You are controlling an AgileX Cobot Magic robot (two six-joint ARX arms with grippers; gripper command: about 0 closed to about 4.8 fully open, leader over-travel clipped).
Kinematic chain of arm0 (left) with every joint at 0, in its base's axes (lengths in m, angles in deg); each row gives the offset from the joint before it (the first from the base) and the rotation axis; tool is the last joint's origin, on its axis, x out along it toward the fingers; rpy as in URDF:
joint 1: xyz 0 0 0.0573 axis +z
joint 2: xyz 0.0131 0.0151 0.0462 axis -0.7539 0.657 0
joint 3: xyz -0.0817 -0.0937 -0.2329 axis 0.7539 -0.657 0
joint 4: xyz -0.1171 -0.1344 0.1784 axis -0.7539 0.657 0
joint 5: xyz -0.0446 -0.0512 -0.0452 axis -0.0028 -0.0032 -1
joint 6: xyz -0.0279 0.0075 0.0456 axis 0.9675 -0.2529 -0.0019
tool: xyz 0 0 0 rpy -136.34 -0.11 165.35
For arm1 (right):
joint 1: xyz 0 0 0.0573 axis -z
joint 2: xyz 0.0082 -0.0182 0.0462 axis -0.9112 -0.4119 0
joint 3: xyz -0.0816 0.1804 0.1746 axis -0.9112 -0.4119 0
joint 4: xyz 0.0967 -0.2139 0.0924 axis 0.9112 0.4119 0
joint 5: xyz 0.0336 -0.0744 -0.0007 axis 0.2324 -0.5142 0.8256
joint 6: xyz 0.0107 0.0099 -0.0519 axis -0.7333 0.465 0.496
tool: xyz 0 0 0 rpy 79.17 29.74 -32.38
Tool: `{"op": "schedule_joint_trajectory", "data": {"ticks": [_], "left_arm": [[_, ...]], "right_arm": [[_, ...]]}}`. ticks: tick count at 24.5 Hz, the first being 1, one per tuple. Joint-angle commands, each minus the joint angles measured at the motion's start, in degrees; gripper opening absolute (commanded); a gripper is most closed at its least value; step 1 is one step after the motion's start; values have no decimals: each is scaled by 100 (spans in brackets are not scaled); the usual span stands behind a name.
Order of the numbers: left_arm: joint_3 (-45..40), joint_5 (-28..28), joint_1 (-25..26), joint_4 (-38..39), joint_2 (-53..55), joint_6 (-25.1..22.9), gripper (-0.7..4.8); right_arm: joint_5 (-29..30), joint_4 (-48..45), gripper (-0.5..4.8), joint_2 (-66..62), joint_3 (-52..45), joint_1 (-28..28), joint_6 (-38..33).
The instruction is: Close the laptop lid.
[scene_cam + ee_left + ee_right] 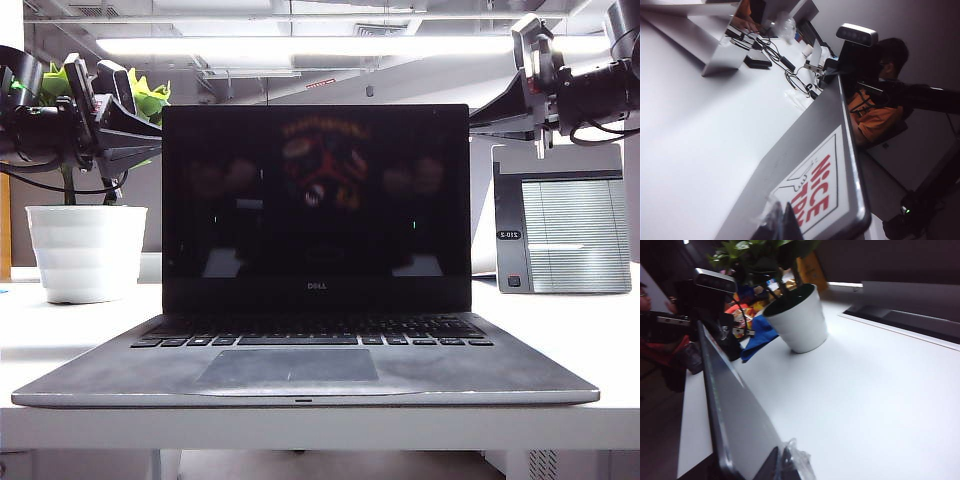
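The laptop lid (pixel 315 200) stands upright and open, its glossy black screen facing the exterior view above the keyboard base (pixel 300 372). My left gripper (pixel 150 130) is behind the lid's upper left corner. In the left wrist view its shut fingertips (pixel 782 224) rest close to the lid's silver outer face (pixel 800 150), beside the white red-lettered sticker (pixel 816 190). My right gripper (pixel 482 115) is behind the upper right corner. Its shut tips (pixel 780 461) sit close to the silver face (pixel 737 412). Whether either touches the lid is unclear.
A white pot with a green plant (pixel 86 250) stands behind the laptop on the left, with a blue cloth (pixel 757 337) beside it. A grey-black ribbed device (pixel 560 225) stands at the back right. Cables and small boxes (pixel 765 55) lie on the far table.
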Motion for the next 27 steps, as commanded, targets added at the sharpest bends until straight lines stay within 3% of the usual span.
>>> {"op": "schedule_joint_trajectory", "data": {"ticks": [1,9,23,27], "left_arm": [[22,-334,-33,-127,-153,195,-5],[17,-339,-37,-85,-214,527,-5],[11,-387,-494,817,-232,479,-5],[4,-400,-492,1309,-232,260,-5]], "right_arm": [[422,-85,-5,61,26,-17,-179],[739,203,-5,85,24,-17,-409],[817,1222,-5,138,20,-160,-404],[811,1690,-5,144,20,-160,-330]]}}
